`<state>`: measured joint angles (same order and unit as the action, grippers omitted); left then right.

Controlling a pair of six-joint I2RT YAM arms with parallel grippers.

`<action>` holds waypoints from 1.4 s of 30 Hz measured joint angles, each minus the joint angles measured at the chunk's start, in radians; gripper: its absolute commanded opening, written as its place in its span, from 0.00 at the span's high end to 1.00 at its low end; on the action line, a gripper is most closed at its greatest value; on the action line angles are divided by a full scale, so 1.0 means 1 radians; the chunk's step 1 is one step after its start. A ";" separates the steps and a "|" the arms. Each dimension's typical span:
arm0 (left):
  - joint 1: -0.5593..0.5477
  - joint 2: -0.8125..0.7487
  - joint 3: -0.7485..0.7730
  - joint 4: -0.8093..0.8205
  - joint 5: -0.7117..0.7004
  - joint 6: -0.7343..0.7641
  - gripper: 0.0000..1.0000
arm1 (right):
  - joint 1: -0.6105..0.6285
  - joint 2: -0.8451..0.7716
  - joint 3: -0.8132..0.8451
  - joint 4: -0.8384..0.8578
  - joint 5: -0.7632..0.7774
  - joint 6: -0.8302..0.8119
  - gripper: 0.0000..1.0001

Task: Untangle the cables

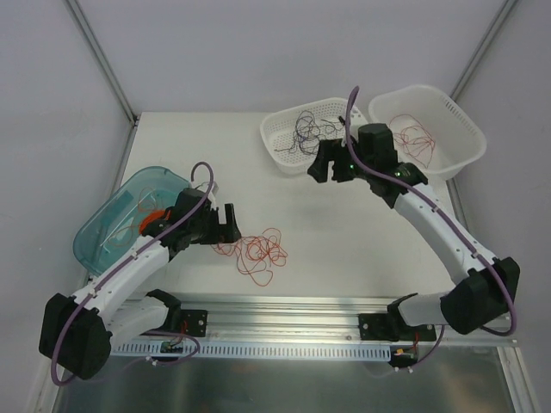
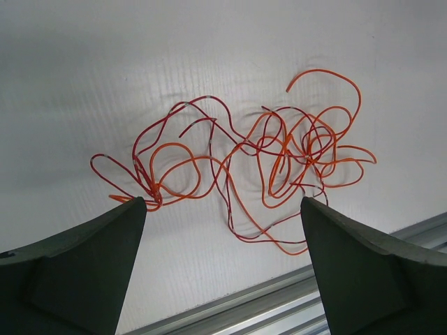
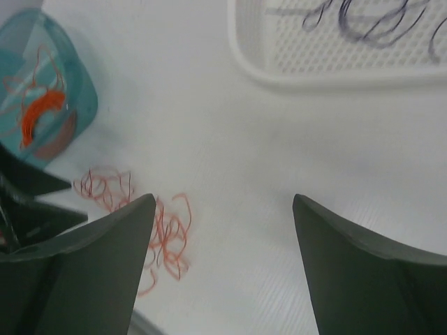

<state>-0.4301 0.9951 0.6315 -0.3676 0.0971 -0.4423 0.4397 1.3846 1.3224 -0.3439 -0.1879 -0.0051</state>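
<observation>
- White bench (image 1: 362,232) inside a plain walled cell, and everything is laid out on it.
- Three containers can be made out from the top:
  - a big white basket (image 1: 461,151) at far right, with a red strand (image 1: 413,133) in it
  - a perforated tray (image 1: 274,129) beside it, with dark cables (image 1: 306,129) in it
  - a teal bin (image 1: 99,232) at far left, with the orange coil (image 1: 151,222) inside
- Both arms are empty. The left gripper (image 1: 234,225) is held with jaws spread wide just beside the red tangle (image 1: 258,251). The right gripper (image 1: 329,172) is spread wide too, by the tray's near corner.
- That tangle is lying on the bench, well apart from the right arm and near the front rail (image 1: 344,303).
- What could probably go wrong:
  - The strands are so thin that several might get pinched at once. The whole clump would then be dragged instead of one strand being drawn out.
  - If it's swept toward the near edge, a loop could be snagged on the rail.
- View differences:
  - In the left wrist view, bright orange and darker red strands can be told apart. From the top it's all merged into one scribble.
  - The red strand in the big basket is only shown from the top.
  - The right wrist view is blurred, with only a tray corner, the teal bin and the smeared tangle caught.
</observation>
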 measured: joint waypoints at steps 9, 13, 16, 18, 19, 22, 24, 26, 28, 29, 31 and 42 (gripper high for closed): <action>-0.073 0.092 0.077 0.003 0.002 0.035 0.07 | 0.167 -0.304 -0.335 -0.146 0.023 0.030 0.15; -0.132 0.134 0.084 0.003 -0.003 0.033 0.07 | 0.188 -0.420 -0.401 -0.171 0.023 0.031 0.14; -0.177 0.179 0.088 0.003 -0.003 0.023 0.08 | 0.188 -0.496 -0.449 -0.201 0.013 0.031 0.14; -0.212 0.208 0.093 0.002 -0.010 0.007 0.10 | 0.188 -0.548 -0.478 -0.229 -0.003 0.031 0.14; -0.230 0.219 0.096 0.002 -0.017 0.001 0.10 | 0.188 -0.578 -0.496 -0.239 -0.010 0.031 0.14; -0.275 0.251 0.112 0.003 -0.055 -0.021 0.13 | 0.188 -0.691 -0.550 -0.271 -0.023 0.029 0.14; -0.291 0.270 0.123 0.003 -0.080 -0.043 0.17 | 0.188 -0.764 -0.578 -0.307 -0.029 0.026 0.14; -0.297 0.275 0.128 0.003 -0.100 -0.064 0.19 | 0.188 -0.812 -0.588 -0.337 -0.035 0.023 0.14; -0.297 0.276 0.133 0.003 -0.127 -0.092 0.22 | 0.188 -0.826 -0.588 -0.355 -0.040 0.013 0.14; -0.297 0.276 0.135 0.003 -0.140 -0.103 0.22 | 0.188 -0.826 -0.588 -0.358 -0.043 0.005 0.14; -0.297 0.276 0.135 0.003 -0.167 -0.123 0.23 | 0.188 -0.811 -0.588 -0.359 -0.053 -0.014 0.14; -0.167 0.121 0.059 0.004 -0.222 -0.172 0.27 | 0.232 -0.435 -0.508 -0.223 -0.120 -0.071 0.14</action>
<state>-0.5968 1.1160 0.6907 -0.3634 -0.1246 -0.6140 0.6712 0.9493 0.8143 -0.5671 -0.3077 -0.0761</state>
